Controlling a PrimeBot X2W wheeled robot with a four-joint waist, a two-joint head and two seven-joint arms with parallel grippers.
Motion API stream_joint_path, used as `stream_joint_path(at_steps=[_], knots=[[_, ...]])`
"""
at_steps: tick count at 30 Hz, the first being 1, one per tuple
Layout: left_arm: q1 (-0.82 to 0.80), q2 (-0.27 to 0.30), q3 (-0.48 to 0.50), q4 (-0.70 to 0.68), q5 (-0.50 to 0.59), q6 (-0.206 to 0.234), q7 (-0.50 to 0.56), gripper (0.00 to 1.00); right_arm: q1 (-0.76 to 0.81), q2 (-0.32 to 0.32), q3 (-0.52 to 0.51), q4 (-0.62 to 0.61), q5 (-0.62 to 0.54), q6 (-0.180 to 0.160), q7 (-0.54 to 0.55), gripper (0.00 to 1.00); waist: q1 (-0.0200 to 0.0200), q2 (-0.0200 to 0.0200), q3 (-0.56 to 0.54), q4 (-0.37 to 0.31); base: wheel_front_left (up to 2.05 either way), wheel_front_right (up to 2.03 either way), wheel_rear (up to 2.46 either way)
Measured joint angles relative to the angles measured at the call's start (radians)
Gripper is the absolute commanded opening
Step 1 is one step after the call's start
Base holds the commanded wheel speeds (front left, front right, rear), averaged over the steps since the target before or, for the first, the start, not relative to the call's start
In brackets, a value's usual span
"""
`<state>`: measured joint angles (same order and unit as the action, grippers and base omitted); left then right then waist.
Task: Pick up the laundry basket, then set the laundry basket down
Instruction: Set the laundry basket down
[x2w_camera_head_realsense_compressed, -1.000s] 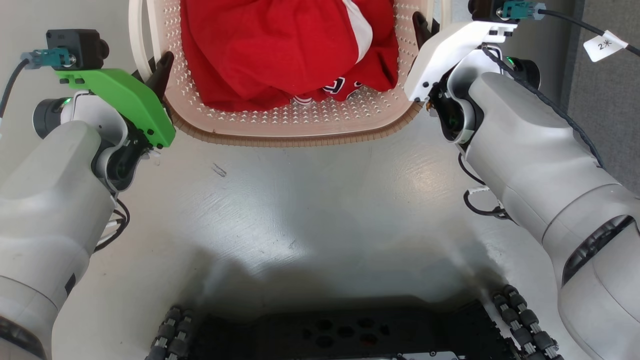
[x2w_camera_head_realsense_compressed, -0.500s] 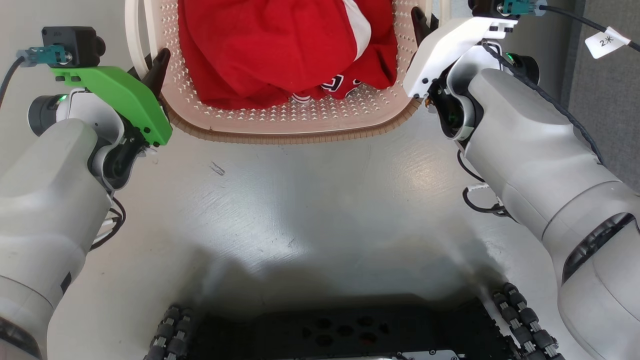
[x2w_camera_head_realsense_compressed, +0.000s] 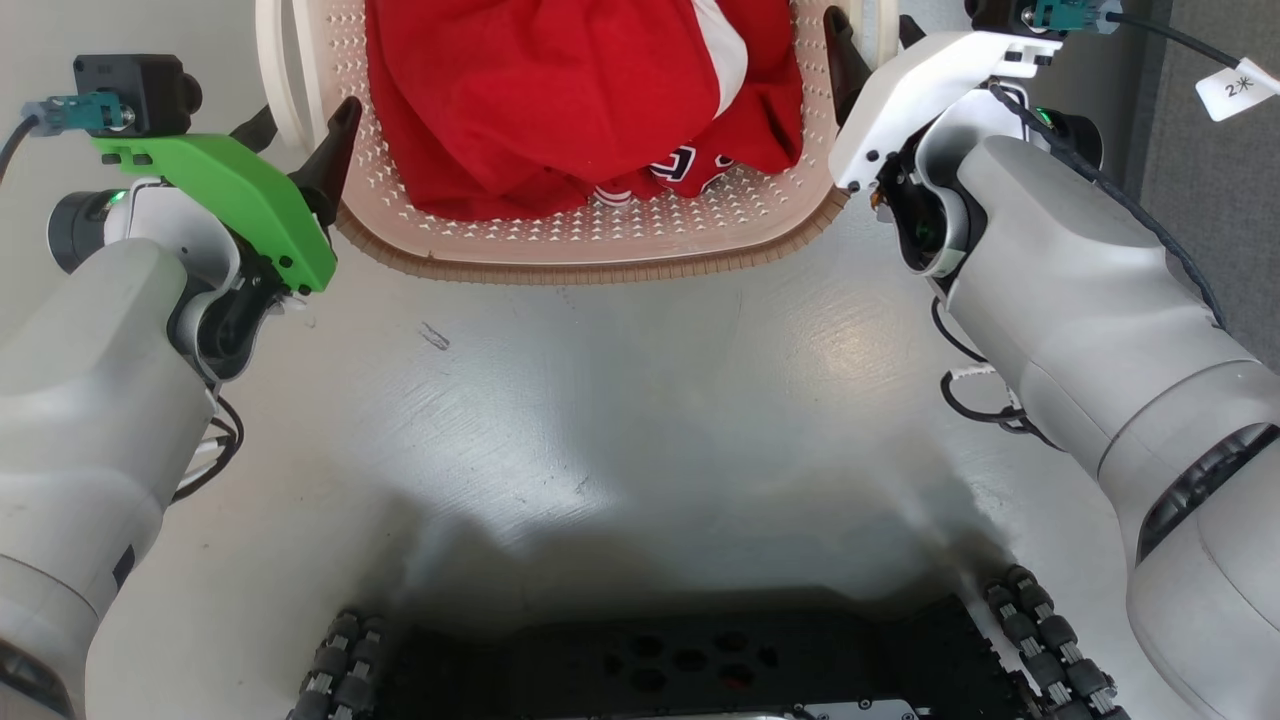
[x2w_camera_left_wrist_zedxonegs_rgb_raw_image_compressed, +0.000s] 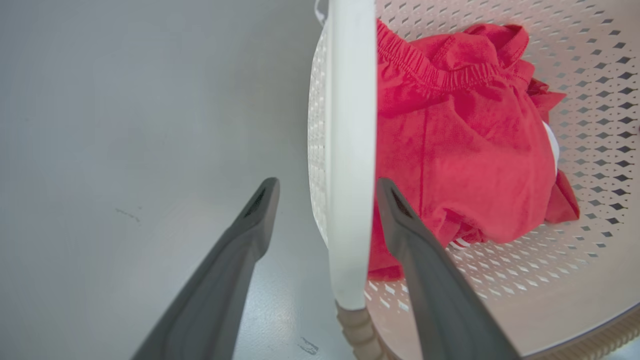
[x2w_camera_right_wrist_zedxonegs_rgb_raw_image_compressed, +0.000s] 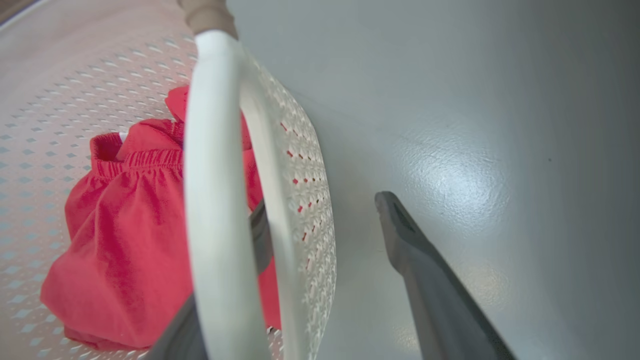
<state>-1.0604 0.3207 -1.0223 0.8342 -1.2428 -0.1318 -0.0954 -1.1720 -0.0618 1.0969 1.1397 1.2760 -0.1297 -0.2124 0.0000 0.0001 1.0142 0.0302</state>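
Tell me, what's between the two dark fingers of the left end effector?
The laundry basket's white loop handle; the open left end effector straddles it, as the left wrist view shows.

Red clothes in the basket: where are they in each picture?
Head view: top middle, red clothes inside the laundry basket.
Left wrist view: right of centre, past the left loop handle.
Right wrist view: lower left, beside the right loop handle.
Shared landmark: the basket's perforated wall.

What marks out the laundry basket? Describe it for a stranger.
On the grey floor, between the left gripper and right gripper, sits the laundry basket. It is cream and perforated, with a brown ribbed rim and white loop handles; it alone holds red clothing.
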Motion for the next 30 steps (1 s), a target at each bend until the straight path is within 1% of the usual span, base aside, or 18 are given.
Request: stream_joint_path(at_steps=[7,15,30], knots=[[-0.001,0.0,-0.007,0.001,-0.004,0.0,-0.013,1.0,-0.008,0.0,0.009,0.0,0.002,-0.003,-0.007,1.0,0.0,0.0,-0.008,0.002,0.0,0.0,0.0],[0.001,0.0,-0.015,0.008,-0.012,0.0,-0.042,1.0,-0.002,-0.001,0.02,-0.009,0.016,-0.003,-0.013,1.0,0.0,0.0,-0.044,0.002,0.0,0.0,0.0],[0.089,0.007,-0.055,0.006,-0.03,0.0,-0.109,1.0,0.098,0.0,0.053,-0.043,0.047,-0.003,-0.017,1.0,0.0,0.0,-0.178,-0.01,0.0,0.0,0.0]])
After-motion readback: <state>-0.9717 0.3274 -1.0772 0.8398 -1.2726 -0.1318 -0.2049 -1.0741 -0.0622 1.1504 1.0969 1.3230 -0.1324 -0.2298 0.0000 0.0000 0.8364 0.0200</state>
